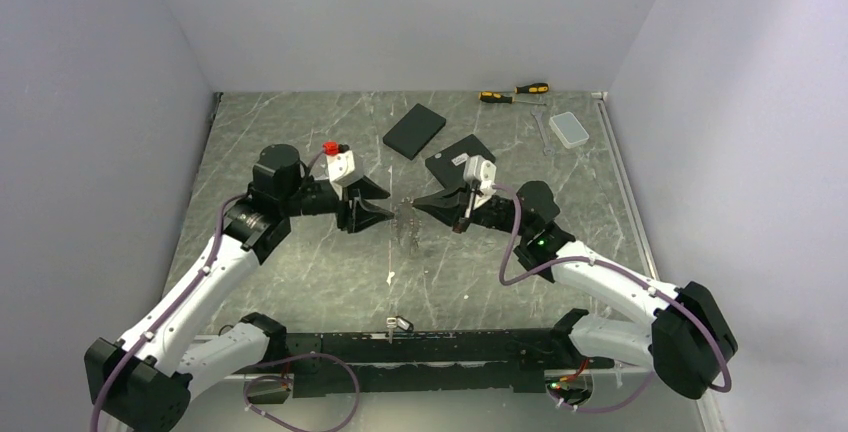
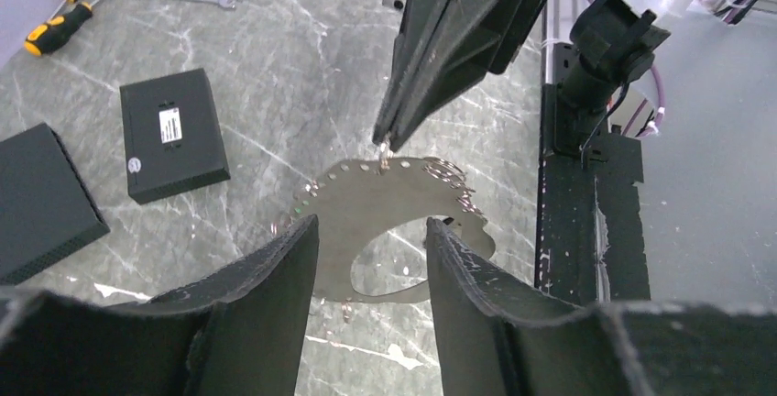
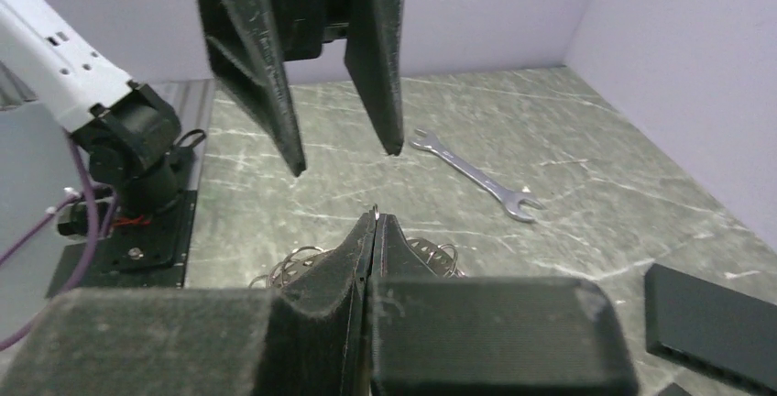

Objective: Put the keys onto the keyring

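The keyring (image 2: 366,199) is a flat grey metal loop with an oval opening, with small holes and little split rings along its rim. It hangs above the table between my two grippers (image 1: 405,222). My right gripper (image 3: 377,217) is shut on its upper rim, and its tips show in the left wrist view (image 2: 383,144). Parts of the keyring show on both sides of the right fingers (image 3: 429,251). My left gripper (image 2: 371,226) is open, with both fingers just short of the keyring's flat side, not touching it. One small metal and black fitting lies at the near table edge.
Two black boxes (image 1: 414,130) (image 1: 458,160) lie behind the grippers. Two yellow-and-black screwdrivers (image 1: 515,92), a wrench (image 1: 541,130) and a clear plastic box (image 1: 570,129) are at the back right. The black base rail (image 1: 420,347) runs along the near edge.
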Robot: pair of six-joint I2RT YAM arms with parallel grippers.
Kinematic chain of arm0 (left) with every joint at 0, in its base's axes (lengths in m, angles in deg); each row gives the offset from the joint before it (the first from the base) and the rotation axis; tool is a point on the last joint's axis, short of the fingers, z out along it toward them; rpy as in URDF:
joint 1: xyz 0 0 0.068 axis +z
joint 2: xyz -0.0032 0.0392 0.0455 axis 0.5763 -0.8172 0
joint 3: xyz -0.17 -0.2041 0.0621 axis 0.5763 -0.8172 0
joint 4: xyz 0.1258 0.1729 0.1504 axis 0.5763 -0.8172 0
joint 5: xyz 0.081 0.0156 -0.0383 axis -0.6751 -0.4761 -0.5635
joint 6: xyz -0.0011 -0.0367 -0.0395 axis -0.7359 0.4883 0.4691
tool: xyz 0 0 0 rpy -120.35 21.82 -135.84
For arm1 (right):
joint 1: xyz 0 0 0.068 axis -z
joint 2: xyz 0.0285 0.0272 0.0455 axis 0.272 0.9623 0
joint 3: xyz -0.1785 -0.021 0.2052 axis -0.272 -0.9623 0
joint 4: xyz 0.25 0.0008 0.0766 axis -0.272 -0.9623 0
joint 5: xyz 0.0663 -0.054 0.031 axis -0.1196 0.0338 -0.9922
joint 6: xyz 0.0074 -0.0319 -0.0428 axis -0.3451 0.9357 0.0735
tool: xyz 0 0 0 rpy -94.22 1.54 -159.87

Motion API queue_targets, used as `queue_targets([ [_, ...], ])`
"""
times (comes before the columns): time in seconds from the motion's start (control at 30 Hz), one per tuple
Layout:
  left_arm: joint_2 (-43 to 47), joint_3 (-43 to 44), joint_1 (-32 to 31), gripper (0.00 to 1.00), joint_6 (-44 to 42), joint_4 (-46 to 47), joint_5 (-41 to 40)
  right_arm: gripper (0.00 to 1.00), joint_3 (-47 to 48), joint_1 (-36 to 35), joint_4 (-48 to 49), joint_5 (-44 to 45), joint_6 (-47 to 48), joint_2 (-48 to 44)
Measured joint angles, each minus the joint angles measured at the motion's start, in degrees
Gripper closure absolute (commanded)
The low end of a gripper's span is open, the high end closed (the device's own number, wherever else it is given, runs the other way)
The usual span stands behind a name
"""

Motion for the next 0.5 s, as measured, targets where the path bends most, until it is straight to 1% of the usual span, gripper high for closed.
queue_targets([
  [0.13,0.0,0.0,0.9,0.51,2.3,3.1,3.0,1.00,0.1,-0.6,1.1,-2.7,-1.3,0.1],
  [0.33,-0.4,0.1,1.1,0.47,4.0,5.3,8.3,1.00,0.8,-1.5,3.1,-4.9,-2.7,0.2],
  [0.5,-2.0,0.2,1.1,0.49,5.3,6.8,12.8,1.00,1.8,-2.3,3.7,-5.0,-3.1,0.2],
])
